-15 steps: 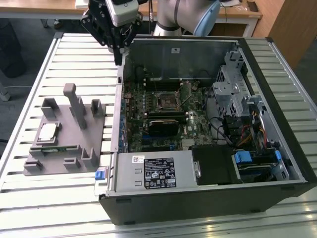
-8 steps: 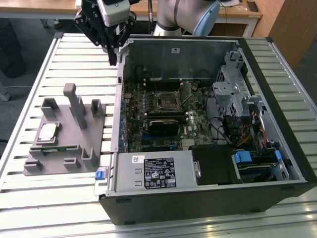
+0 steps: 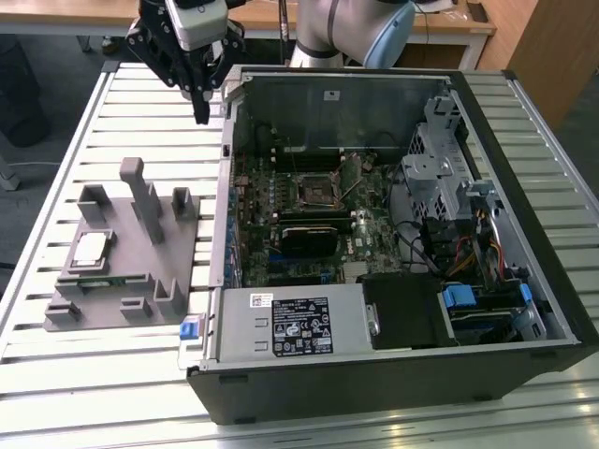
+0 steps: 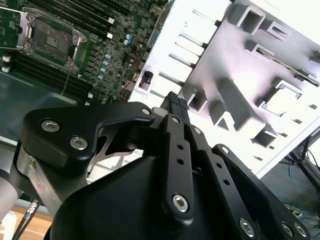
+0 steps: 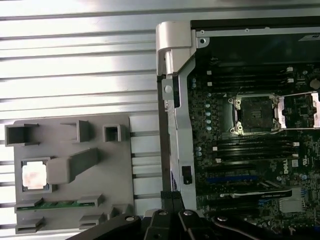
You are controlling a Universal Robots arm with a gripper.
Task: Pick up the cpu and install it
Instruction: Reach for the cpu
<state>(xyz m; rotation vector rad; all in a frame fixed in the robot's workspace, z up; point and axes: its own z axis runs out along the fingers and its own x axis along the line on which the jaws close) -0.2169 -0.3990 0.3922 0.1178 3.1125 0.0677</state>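
Exterior view: the gripper (image 3: 201,112) hangs well clear of the grey holder (image 3: 131,262), jaws closed and empty; the cpu (image 3: 91,249) lies in that holder's recess. A skewed pinch could drop it.

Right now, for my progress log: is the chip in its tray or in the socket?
In its tray: the chip lies in the grey tray; the socket is empty.

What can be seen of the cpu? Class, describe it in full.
The cpu is a small, thin square chip with a pale silvery, metal-looking top. It lies flat, top up, in a square pocket of the grey holder on the slatted table, at the exterior view's left of the open computer case. Nothing grips it; the gripper hangs apart.
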